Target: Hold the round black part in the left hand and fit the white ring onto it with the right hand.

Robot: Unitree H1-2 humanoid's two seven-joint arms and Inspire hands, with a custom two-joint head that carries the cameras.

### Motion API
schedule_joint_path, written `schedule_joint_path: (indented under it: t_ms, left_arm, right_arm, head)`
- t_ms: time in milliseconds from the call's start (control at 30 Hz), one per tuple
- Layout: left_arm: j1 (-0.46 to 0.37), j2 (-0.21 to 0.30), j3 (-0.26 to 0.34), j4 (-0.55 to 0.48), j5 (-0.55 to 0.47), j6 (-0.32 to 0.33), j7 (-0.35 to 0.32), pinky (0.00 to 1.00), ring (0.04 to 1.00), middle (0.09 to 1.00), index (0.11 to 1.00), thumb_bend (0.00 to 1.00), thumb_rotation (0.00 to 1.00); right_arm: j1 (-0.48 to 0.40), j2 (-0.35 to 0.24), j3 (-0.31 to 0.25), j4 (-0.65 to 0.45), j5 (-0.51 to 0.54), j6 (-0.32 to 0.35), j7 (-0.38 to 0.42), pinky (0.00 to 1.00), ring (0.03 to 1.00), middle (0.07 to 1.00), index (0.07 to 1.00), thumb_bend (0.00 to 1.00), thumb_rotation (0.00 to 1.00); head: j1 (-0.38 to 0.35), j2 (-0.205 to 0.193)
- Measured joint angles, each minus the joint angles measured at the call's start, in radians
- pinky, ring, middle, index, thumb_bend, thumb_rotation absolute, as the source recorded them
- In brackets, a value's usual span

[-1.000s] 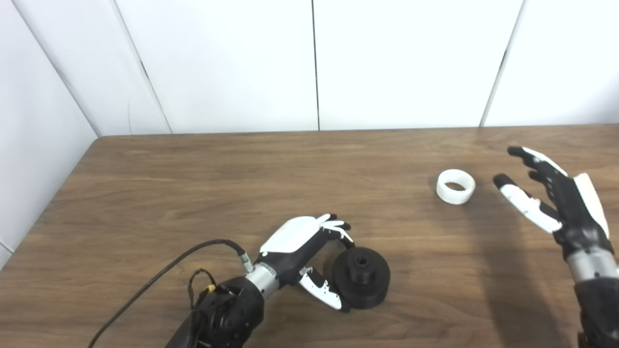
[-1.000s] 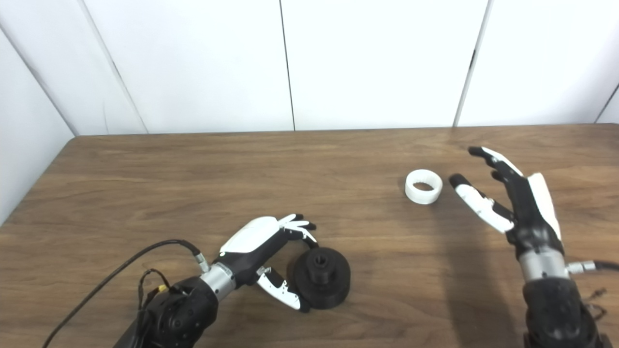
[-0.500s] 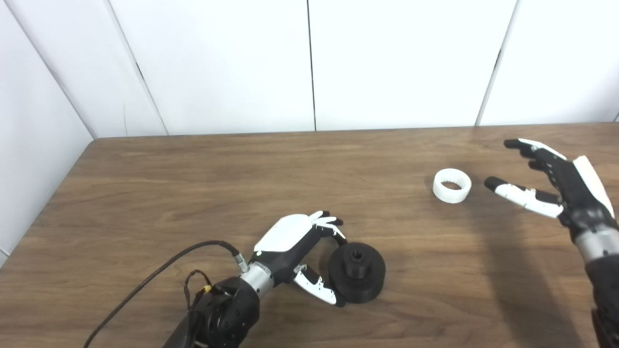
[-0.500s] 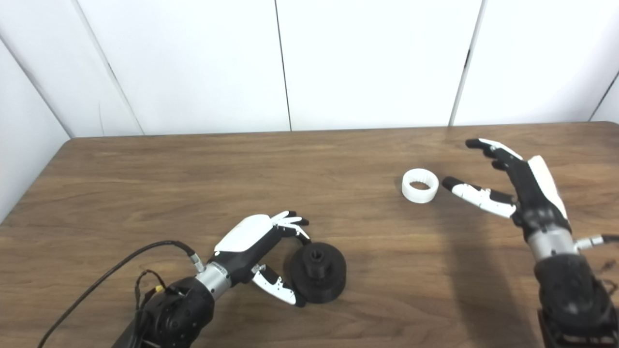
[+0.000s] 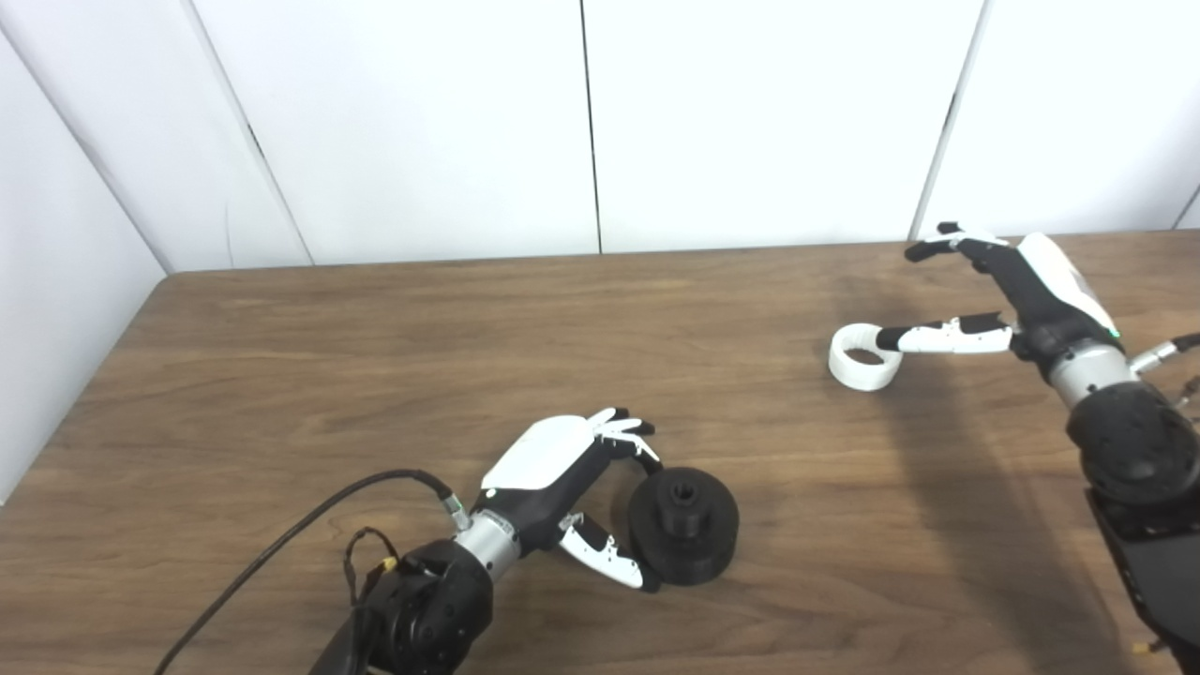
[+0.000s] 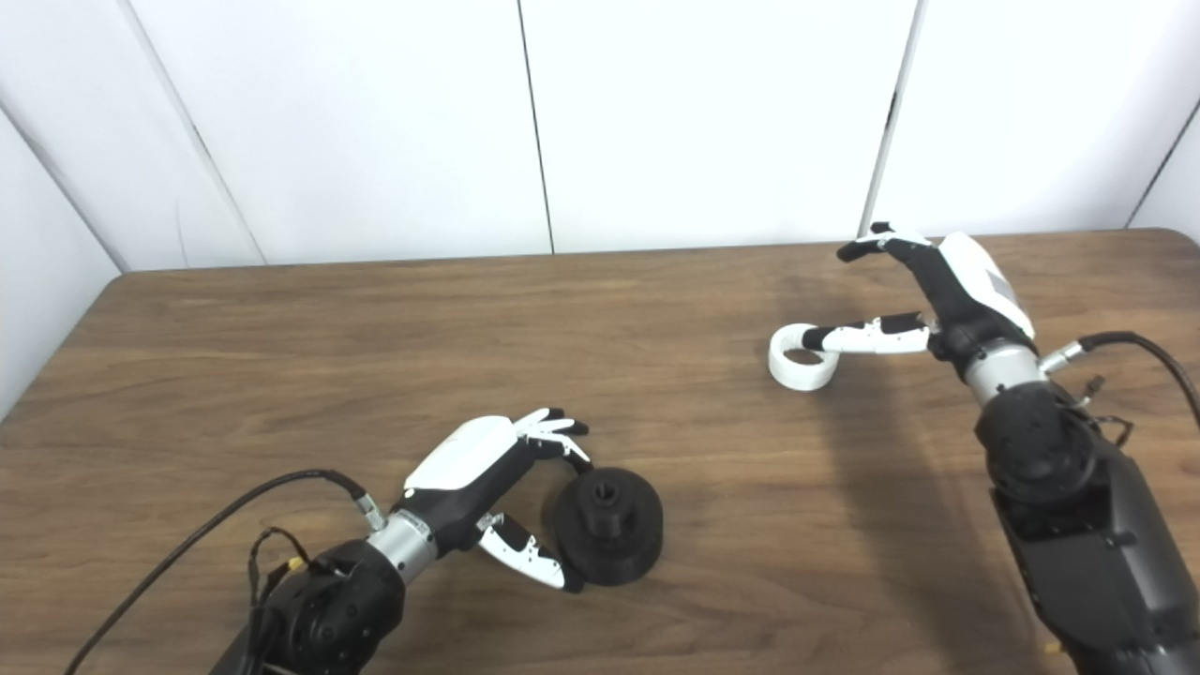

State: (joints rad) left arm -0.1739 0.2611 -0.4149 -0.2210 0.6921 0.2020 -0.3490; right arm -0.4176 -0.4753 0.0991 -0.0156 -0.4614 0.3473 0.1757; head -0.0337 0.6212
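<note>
Wooden table [image 5: 375, 356], white panelled wall behind. Round black part [image 5: 682, 527]: near table's front edge, left hand [image 5: 572, 487] cupped loosely around its side. White ring [image 5: 861, 355]: far right of part, right hand [image 5: 1017, 295] spread, thumb tip at ring's rim.

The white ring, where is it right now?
The white ring lies on the table's right side, at the right hand's thumb tip, far from the round black part.

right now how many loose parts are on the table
2. The white ring lies far right on the table, with the right hand open over it. The round black part sits near the front edge, the left hand cupped around it. Nothing seems hidden.
</note>
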Motion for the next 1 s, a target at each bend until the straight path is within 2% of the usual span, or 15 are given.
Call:
schedule_joint_path:
  t_ms: [200, 400, 1000]
  left_arm:
    - [0.0, 0.0, 0.015, -0.003, 0.0, 0.004, -0.022, 0.89, 0.989, 0.914, 0.626, 0.9, 0.2]
    - [0.0, 0.006, 0.035, -0.024, -0.001, 0.025, -0.059, 0.89, 0.981, 0.907, 0.63, 0.9, 0.17]
    - [-0.004, 0.02, 0.057, -0.035, -0.021, 0.031, -0.105, 0.91, 0.999, 0.923, 0.641, 0.89, 0.2]
  right_arm:
    - [-0.047, 0.0, 0.037, 0.099, -0.021, 0.0, 0.013, 0.86, 0.969, 0.929, 0.736, 0.99, 0.36]
    - [-0.052, 0.0, 0.084, 0.115, -0.061, 0.004, 0.027, 0.87, 0.977, 0.932, 0.733, 0.98, 0.36]
    - [-0.07, 0.0, 0.113, 0.138, -0.085, 0.028, 0.066, 0.89, 0.983, 0.937, 0.734, 0.99, 0.38]
  head:
    - [-0.041, 0.014]
    - [-0.054, 0.022]
    - [-0.069, 0.034]
